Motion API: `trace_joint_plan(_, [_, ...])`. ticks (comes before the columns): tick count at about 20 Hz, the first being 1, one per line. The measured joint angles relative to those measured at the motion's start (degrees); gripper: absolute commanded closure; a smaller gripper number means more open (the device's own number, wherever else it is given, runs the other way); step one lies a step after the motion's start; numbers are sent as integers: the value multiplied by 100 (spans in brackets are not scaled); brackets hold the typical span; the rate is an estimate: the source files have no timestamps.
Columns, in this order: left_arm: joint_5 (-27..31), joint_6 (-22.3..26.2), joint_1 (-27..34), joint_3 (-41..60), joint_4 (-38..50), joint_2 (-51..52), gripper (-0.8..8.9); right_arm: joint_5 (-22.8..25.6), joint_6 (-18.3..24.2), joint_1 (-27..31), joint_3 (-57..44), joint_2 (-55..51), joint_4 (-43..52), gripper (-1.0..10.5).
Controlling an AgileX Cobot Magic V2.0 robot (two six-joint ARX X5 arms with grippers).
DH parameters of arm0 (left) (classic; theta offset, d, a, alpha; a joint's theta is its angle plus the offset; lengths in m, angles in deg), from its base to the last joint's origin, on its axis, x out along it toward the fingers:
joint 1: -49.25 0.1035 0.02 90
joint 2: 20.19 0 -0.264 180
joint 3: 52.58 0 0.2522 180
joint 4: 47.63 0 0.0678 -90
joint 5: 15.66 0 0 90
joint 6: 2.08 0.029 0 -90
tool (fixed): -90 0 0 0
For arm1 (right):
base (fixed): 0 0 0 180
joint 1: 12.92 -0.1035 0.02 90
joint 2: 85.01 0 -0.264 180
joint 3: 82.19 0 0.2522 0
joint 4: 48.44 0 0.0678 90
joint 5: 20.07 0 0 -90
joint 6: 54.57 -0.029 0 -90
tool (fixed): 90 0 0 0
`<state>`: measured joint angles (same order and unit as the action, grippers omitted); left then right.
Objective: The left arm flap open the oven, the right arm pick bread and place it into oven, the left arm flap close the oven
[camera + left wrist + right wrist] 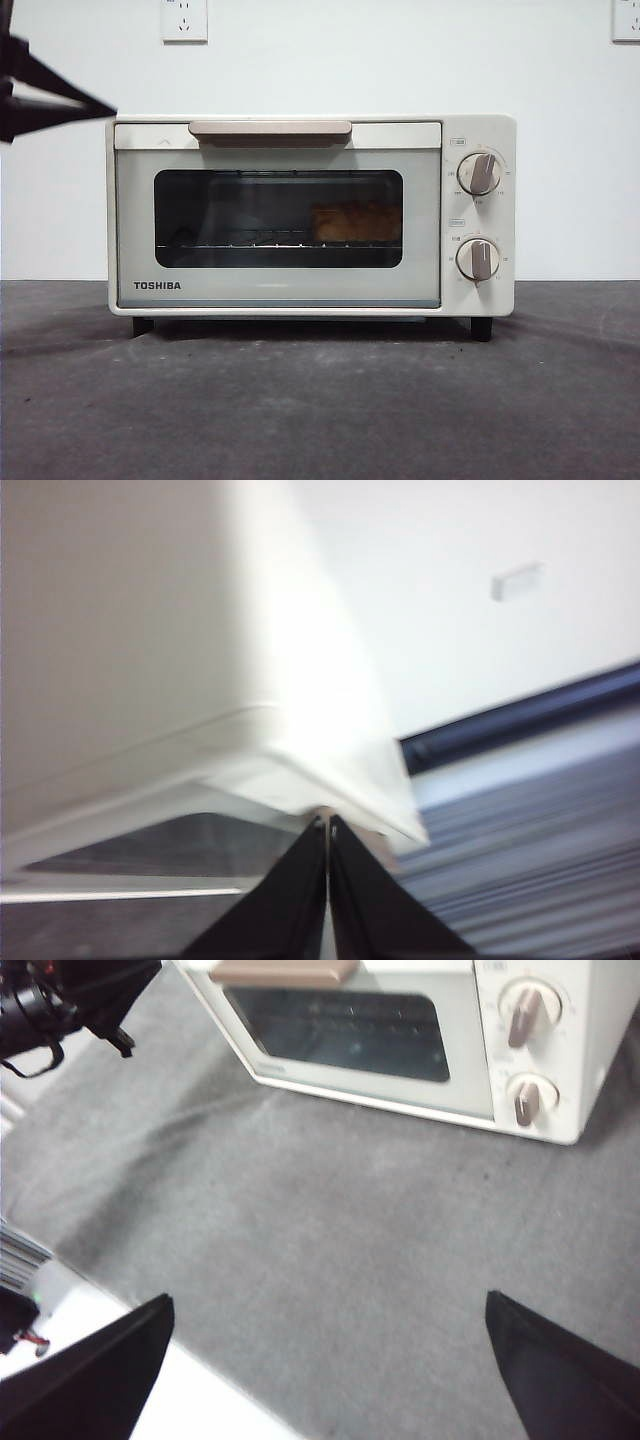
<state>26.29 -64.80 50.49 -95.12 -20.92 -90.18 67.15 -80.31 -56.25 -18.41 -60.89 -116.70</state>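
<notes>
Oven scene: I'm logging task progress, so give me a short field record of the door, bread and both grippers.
oven door: shut, on the oven
bread: the bread sits inside on the wire rack, seen through the glass toward the knob side
handle: the bar handle is untouched
left gripper: the left gripper has jaws shut, tips by the oven's upper corner on the side away from the knobs
right gripper: the right gripper is open, empty, held back over the grey mat
task state: bread in, door closed
</notes>
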Motion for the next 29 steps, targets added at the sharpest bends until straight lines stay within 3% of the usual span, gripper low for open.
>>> trace_joint_plan(10, [-435, -133, 278, -208, 98, 765, 804, -7, 136, 0, 0, 0, 426, 462])
trace_joint_plan(17, [-723, 94, 352, -505, -1228, 2020, 803, -177, 400, 0, 0, 0, 417, 462])
trace_joint_plan(22, [-459, 1180, 352, -848, -3563, 3082, 804, -219, 702, -2, 0, 0, 396, 462])
trace_joint_plan(29, [1032, 4063, 120, -1604, -7820, 4572, 804, -214, 1248, -2, 0, 0, 398, 462])
